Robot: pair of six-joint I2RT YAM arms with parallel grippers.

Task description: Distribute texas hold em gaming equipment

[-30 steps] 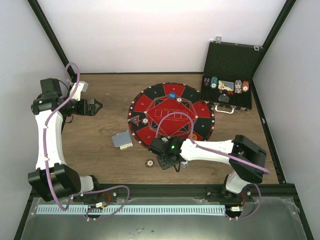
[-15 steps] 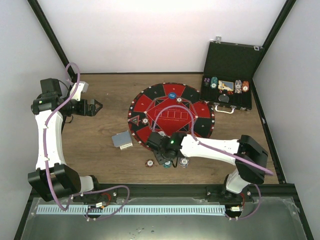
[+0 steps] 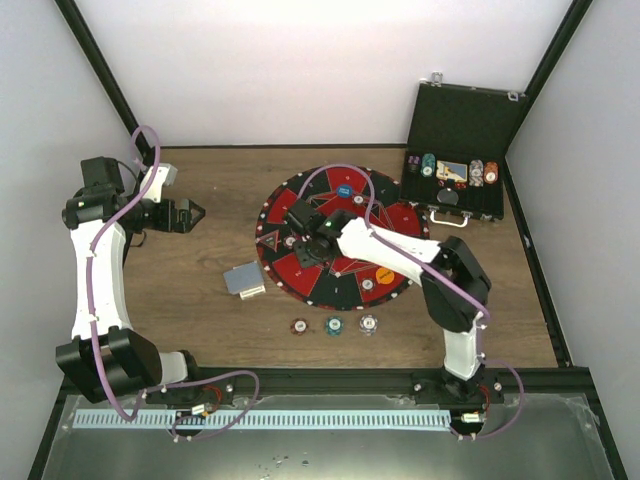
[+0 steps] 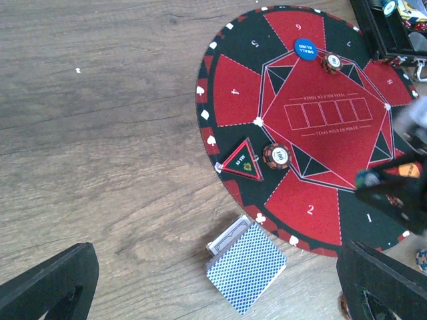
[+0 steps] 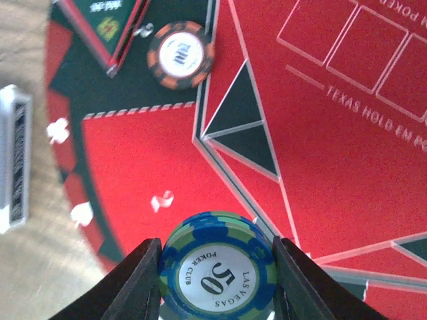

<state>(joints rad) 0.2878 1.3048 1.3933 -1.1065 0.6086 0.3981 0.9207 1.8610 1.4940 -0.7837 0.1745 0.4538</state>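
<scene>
Fingers of the right gripper (image 3: 306, 252) hang over the lower left part of the round mat (image 3: 400, 222) in the top view. The wrist hides what they carry, so from here we cannot say. At centre left the left gripper (image 3: 190, 212) sits well apart from the mat, jaws spread wide and empty. Three chips (image 3: 333, 324) lie in a row on the wooden table (image 3: 200, 300) below the mat. The card deck (image 3: 245, 280) lies just beside the mat's left edge.

From the left wrist, the deck's patterned blue back sits low in the frame, its long axis diagonal. The right gripper shows at the right edge.

From the right wrist we see it plainly. A blue-and-green chip (image 5: 217, 273), bottom centre, is clamped by its rim between the black fingers (image 5: 133, 283), printed face toward us. Being round, it has no long axis. The smooth printed mat lies beneath, and an orange-and-black chip (image 5: 180, 55) rests upper left. We judge the right arm should set it down.
</scene>
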